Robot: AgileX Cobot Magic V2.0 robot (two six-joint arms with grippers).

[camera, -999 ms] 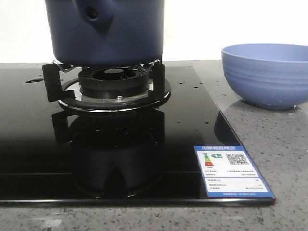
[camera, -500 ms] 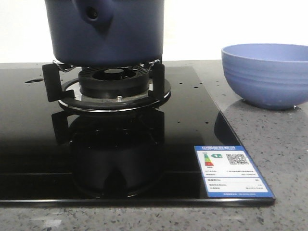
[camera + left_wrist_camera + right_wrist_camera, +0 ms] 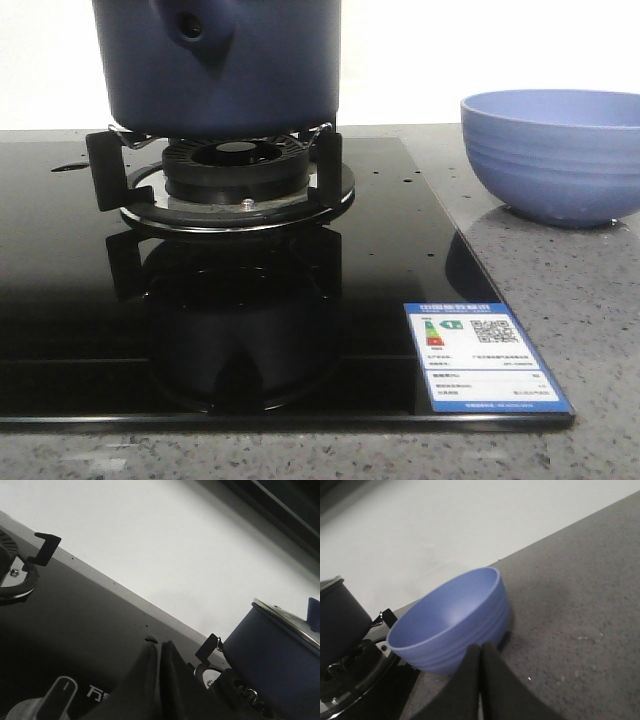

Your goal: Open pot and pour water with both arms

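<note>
The dark navy pot [image 3: 220, 65] stands on the burner grate [image 3: 225, 175] of the black glass hob; its side knob with a round hole [image 3: 195, 28] faces the camera. Its top is cut off in the front view. The left wrist view shows the pot [image 3: 272, 655] with a shiny lid rim on it [image 3: 287, 622]. My left gripper [image 3: 159, 644] is shut and empty, over the hob glass, apart from the pot. My right gripper [image 3: 481, 646] is shut and empty, over the grey counter just in front of the light-blue bowl [image 3: 450, 622]. Neither gripper shows in the front view.
The light-blue ribbed bowl [image 3: 552, 155] sits on the speckled counter [image 3: 590, 320] right of the hob. An energy label sticker [image 3: 485, 355] lies at the hob's front right corner. A second burner grate [image 3: 20, 565] and a control knob [image 3: 56, 700] appear in the left wrist view.
The front view has shifted very slightly; pot, burner and bowl stay in place.
</note>
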